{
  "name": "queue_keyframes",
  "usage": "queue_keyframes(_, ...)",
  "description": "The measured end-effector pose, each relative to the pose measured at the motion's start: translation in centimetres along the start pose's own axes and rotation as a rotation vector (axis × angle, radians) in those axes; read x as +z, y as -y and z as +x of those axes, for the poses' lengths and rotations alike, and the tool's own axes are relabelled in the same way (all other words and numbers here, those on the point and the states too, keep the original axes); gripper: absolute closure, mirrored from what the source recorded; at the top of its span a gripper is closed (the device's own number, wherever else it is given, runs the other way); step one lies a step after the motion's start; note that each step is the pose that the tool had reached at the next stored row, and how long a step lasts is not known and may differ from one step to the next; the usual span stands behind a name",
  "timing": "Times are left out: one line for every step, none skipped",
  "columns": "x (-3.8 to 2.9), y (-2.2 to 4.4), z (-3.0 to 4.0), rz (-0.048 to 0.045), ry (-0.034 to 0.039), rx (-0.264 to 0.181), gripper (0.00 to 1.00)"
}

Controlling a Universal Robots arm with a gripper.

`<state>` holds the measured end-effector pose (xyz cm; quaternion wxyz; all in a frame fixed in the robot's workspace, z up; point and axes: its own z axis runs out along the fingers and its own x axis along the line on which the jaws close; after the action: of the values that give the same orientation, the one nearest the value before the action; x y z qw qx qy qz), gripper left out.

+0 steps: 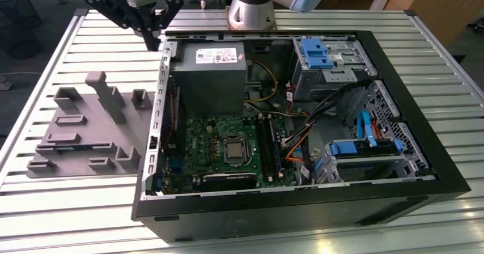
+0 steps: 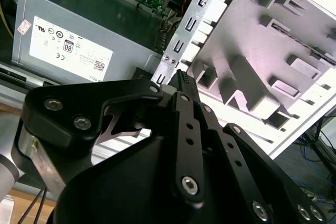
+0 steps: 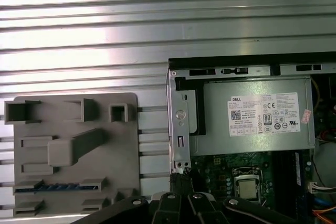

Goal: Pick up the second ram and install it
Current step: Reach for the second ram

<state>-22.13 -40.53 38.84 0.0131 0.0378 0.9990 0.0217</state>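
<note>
The second ram is a thin dark green-blue strip lying edge-up in a slot near the front of the grey moulded holder, left of the computer case. In the first wrist view the ram shows as a bluish strip in the holder. My gripper hangs high over the far left corner of the case, between holder and case, well away from the ram. Its fingers are shut together with nothing between them, as seen on the gripper and again on the gripper. The green motherboard carries long black slots.
The open black case lies on a slatted metal table. Inside it are a grey power supply, blue drive brackets and loose cables. The arm's base stands behind the case.
</note>
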Motion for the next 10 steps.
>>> queue_keyframes(0.00,0.00,0.06,0.0000,0.0000,0.000,0.89)
queue_keyframes(0.00,0.01,0.11,0.0000,0.0000,0.000,0.89)
queue_keyframes(0.01,0.01,0.17,0.0000,0.0000,0.000,0.89)
queue_keyframes(0.01,0.02,0.22,0.0000,0.0000,0.000,0.89)
queue_keyframes(0.01,0.02,0.28,0.0001,0.0000,0.000,0.89)
queue_keyframes(0.01,0.03,0.34,0.0000,0.0000,0.000,0.89)
queue_keyframes(0.02,0.03,0.40,0.0001,0.0000,0.000,0.89)
queue_keyframes(0.03,0.04,0.47,-0.0001,0.0000,0.000,0.89)
queue_keyframes(0.03,0.04,0.52,0.0000,0.0001,0.000,0.89)
queue_keyframes(0.04,0.05,0.58,0.0000,0.0000,0.000,0.89)
